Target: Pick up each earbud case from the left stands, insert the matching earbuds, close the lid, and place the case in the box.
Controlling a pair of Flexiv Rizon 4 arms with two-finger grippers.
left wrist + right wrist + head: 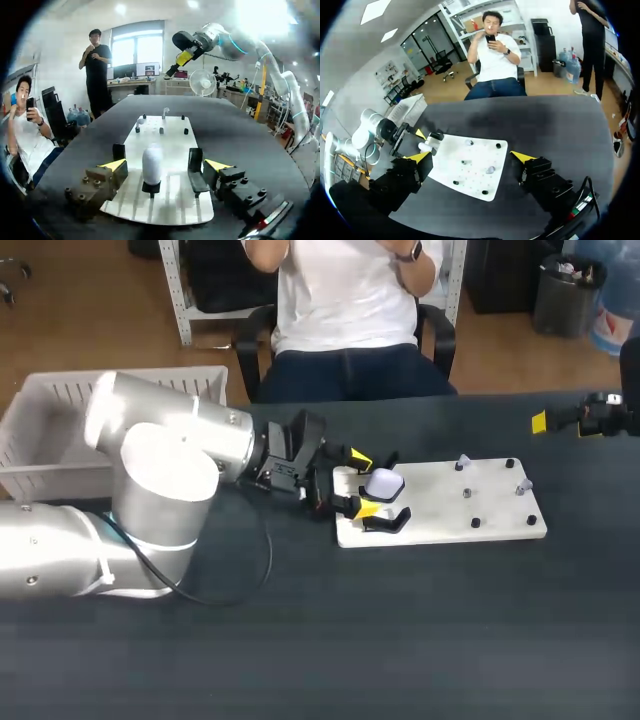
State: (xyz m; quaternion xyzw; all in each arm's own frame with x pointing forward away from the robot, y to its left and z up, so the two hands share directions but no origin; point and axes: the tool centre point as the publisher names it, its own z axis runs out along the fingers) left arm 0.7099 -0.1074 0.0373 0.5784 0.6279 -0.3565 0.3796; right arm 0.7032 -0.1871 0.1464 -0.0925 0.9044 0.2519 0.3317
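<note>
A white earbud case stands upright on a small black stand at the left end of a white plate. My left gripper is open, with one finger on each side of the case. In the left wrist view the case sits between the fingers with a gap on both sides. Small pale earbuds rest on pegs at the right end of the plate. My right gripper hangs open above the table's far right, well away from the plate.
A white slatted box stands at the table's far left, behind my left arm. Short black pegs stick up from the plate's right half. Dark tabletop lies in front of the plate and to its right.
</note>
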